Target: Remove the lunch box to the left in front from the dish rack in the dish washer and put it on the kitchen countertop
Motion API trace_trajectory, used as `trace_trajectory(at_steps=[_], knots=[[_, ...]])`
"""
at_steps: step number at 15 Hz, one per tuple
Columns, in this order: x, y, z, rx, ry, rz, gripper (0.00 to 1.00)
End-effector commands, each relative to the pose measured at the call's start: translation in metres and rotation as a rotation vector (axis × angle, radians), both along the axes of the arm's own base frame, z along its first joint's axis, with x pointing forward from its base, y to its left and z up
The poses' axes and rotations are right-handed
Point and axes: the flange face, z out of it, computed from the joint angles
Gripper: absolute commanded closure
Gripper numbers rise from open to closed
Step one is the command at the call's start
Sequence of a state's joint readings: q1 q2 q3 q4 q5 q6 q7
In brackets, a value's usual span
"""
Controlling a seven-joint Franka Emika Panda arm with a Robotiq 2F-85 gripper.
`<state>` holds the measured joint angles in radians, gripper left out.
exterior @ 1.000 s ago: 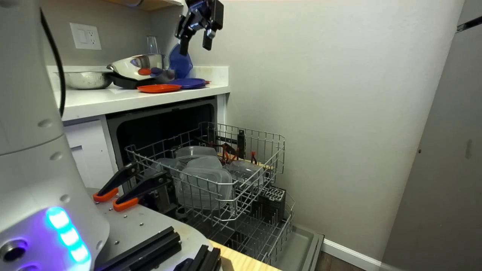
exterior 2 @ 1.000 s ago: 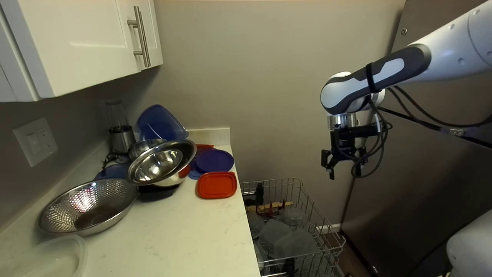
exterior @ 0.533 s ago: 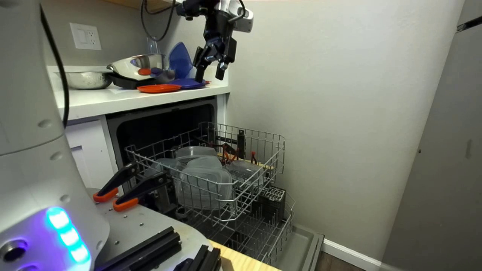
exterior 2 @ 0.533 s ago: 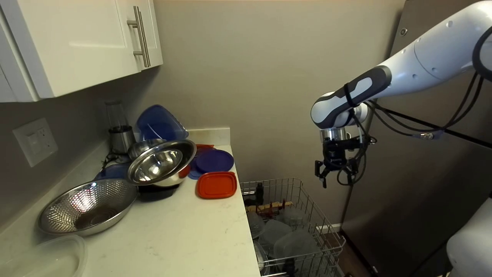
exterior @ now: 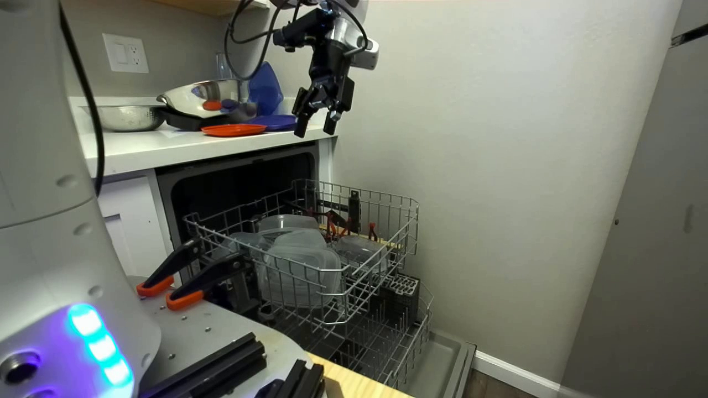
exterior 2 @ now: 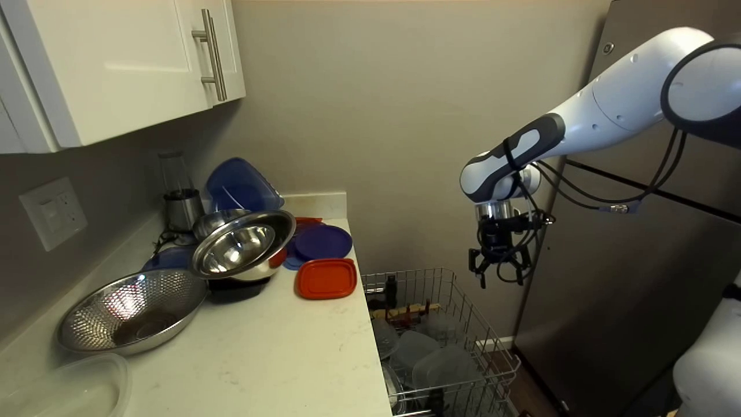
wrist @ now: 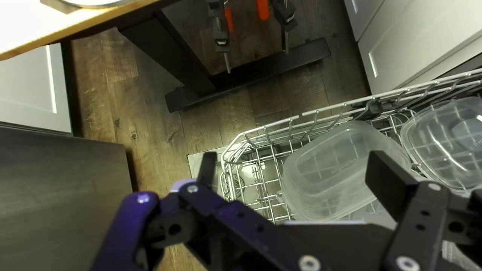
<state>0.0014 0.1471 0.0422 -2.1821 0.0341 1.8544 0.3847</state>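
Observation:
The lunch box (exterior: 301, 271), a clear greyish box, lies in the near front corner of the dish rack (exterior: 418, 213). It also shows in an exterior view (exterior 2: 444, 368) and in the wrist view (wrist: 335, 173). The rack is pulled out of the dish washer (exterior: 243, 182). My gripper (exterior: 315, 131) is open and empty, pointing down, well above the rack; it also shows in an exterior view (exterior 2: 501, 283). In the wrist view my gripper (wrist: 292, 162) has its fingers wide apart, with most of the box appearing between them. The kitchen countertop (exterior 2: 278, 353) is beside the rack.
Other clear containers (exterior: 285, 222) (wrist: 448, 143) lie beside the box. A red lid (exterior 2: 327, 279), blue lid (exterior 2: 323, 242), steel bowls (exterior 2: 243, 246), colander (exterior 2: 133, 318) and clear tub (exterior 2: 75, 388) stand on the countertop. Clamps (exterior: 210, 276) stick out near the rack. A wall (exterior: 498, 166) stands behind.
My gripper has come down toward the rack, moving right in an exterior view and left in an exterior view from another place. It stays open. The lunch box and rack have not moved.

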Motion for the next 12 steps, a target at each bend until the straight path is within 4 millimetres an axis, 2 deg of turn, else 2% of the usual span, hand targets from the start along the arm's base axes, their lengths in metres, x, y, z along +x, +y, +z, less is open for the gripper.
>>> trace_trajectory(at_steps=[1, 10, 11, 12], knots=[[0.0, 0.0, 0.0, 0.0, 0.001, 0.0, 0.0], [0.0, 0.0, 0.0, 0.0, 0.001, -0.001, 0.0], [0.006, -0.001, -0.006, 0.005, 0.007, -0.004, 0.0], [0.017, -0.002, -0.026, 0.019, 0.04, -0.011, 0.0]])
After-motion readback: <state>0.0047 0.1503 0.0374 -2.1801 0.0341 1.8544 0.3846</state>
